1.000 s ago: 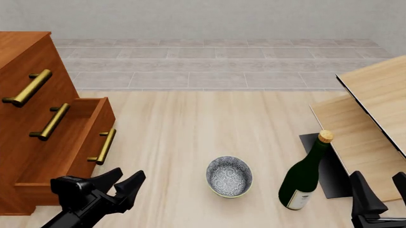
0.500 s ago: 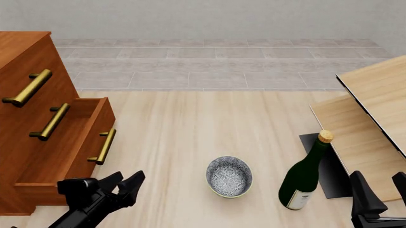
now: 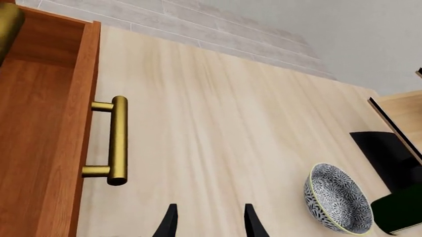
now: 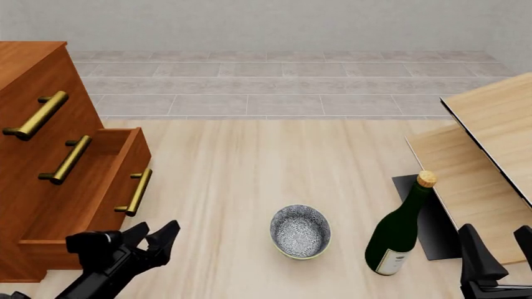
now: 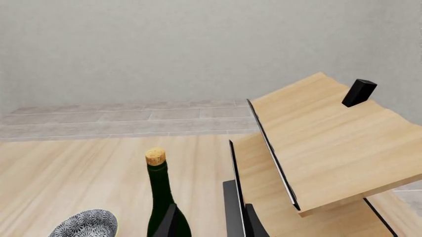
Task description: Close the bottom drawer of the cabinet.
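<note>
The reddish-brown wooden bottom drawer (image 4: 91, 187) sticks out from the big reddish-brown wooden cabinet (image 4: 33, 112) at the left side of the table. It is open, and you can see inside it. Its gold bar handle (image 4: 136, 192) points toward the middle of the table. The two drawers above it look shut.

The black left claw (image 4: 154, 242) hangs low, near the drawer's front corner but not touching it. Its two fingers are spread apart and hold nothing.

The step in hand looks like getting ready to push. Next, I think the claw should go to the drawer front, by the handle, and press it straight back into the cabinet.

The black right claw (image 4: 497, 252) waits far off, by the dark green glass bottle with a cork (image 4: 400, 227). It is open. A blue patterned bowl (image 4: 300, 231) sits between the two claws.
</note>
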{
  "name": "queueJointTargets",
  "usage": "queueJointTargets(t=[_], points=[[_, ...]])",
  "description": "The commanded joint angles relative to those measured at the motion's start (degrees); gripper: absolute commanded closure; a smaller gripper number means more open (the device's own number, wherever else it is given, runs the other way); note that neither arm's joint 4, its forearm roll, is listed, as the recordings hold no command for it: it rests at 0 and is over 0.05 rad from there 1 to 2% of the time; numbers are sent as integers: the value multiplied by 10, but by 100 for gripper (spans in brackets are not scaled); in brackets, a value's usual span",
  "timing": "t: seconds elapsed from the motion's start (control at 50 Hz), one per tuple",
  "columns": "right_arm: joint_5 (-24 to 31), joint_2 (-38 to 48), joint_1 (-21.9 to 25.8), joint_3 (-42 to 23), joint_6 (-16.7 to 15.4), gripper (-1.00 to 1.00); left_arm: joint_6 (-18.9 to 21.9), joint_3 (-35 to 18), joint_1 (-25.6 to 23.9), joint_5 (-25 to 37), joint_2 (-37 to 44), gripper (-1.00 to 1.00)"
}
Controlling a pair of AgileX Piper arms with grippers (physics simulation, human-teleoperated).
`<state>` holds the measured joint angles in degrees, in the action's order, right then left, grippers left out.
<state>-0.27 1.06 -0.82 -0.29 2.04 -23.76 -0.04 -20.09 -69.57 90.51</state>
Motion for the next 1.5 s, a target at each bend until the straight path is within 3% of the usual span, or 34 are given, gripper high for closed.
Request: queueJointTargets(t=[0.02, 0.72, 1.5], points=[[0, 0, 0, 0, 1, -100, 15, 0, 32, -3, 17, -100], [-2, 2, 1, 0, -1, -100, 59, -6, 111, -2, 45, -100], [-9, 10, 4, 1, 1, -100, 105, -54, 206, 79, 18, -100]])
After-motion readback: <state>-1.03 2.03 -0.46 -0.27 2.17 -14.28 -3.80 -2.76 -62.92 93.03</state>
